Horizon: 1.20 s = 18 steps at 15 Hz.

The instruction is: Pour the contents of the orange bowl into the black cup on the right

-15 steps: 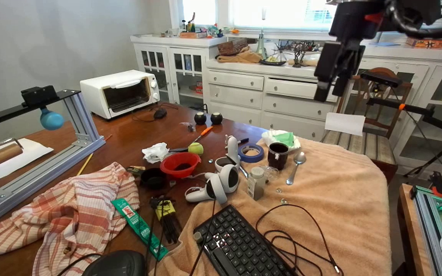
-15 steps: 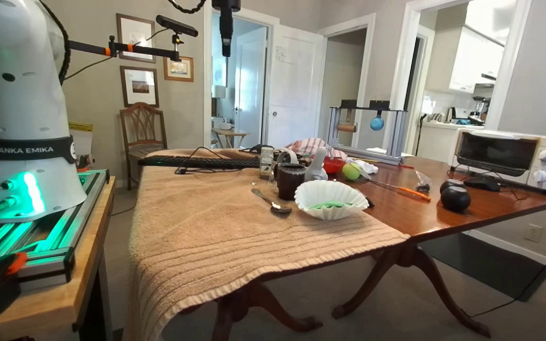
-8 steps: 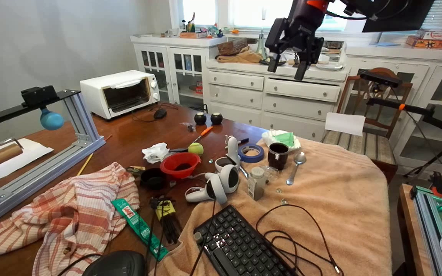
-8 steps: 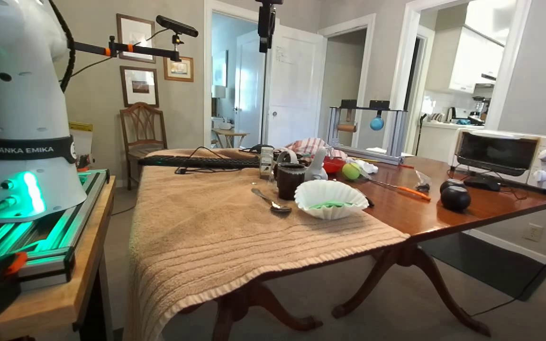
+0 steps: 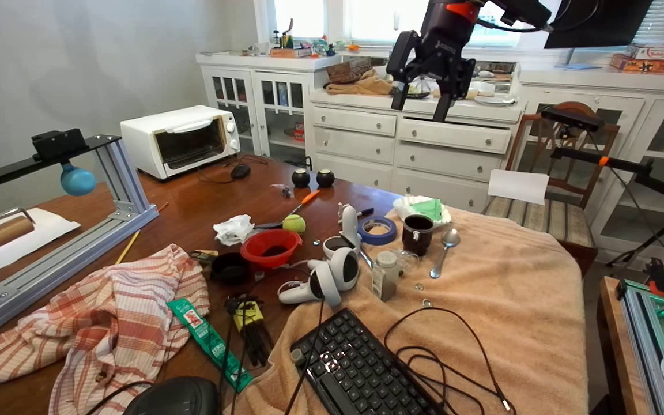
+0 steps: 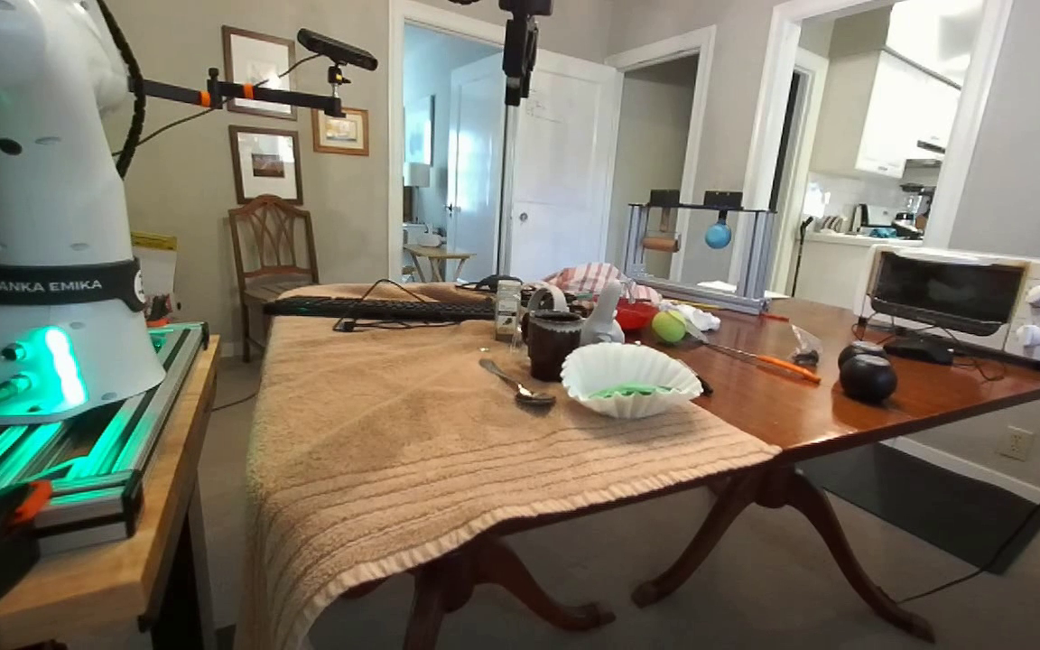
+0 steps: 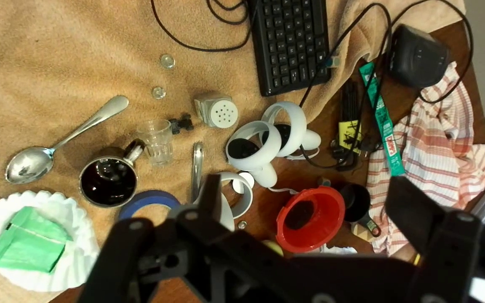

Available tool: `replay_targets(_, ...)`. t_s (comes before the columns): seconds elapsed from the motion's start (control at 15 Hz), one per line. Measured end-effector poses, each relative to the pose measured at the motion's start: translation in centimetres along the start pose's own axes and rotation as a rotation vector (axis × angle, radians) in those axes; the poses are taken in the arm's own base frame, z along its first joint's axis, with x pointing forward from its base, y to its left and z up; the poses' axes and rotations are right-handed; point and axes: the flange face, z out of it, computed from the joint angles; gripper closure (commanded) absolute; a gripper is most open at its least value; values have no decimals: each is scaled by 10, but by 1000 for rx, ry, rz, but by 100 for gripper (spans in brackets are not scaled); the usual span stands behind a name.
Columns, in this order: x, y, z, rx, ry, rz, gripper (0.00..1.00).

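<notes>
Foreground, wrist view: the gripper (image 7: 305, 185), jaws spread wide above the table (image 5: 193, 202). Front to back, in an exterior view: keyboard (image 5: 361, 369) on the towel (image 5: 510, 288); controllers (image 5: 326, 282); a black measuring cup (image 5: 230, 269) with the bowl (image 5: 271, 249) just beside it, upright, a dark patch inside; the dark mug (image 5: 417, 237), upright on the towel, well to the bowl's right; a paper filter (image 5: 405, 208) holding a green packet (image 5: 427, 208); the oven (image 5: 182, 141).

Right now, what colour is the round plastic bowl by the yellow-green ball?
Red; the bowl shows best in the wrist view.
</notes>
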Motion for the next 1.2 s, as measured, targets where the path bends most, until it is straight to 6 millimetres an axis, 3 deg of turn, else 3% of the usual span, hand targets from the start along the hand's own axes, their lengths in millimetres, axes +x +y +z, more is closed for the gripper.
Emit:
replay_targets(0.2, 13, 1, 0, 16, 52, 24, 0)
replay_targets(0.33, 40, 5, 9, 28, 86, 54, 0)
replay_targets(0.53, 92, 7, 43, 35, 59, 112, 0)
replay_targets(0.8, 142, -18, 102, 17, -37, 116, 0)
replay_targets(1.0, 154, -33, 124, 2, -78, 98, 0)
replay_targets(1.2, 154, -30, 114, 8, -64, 103, 0)
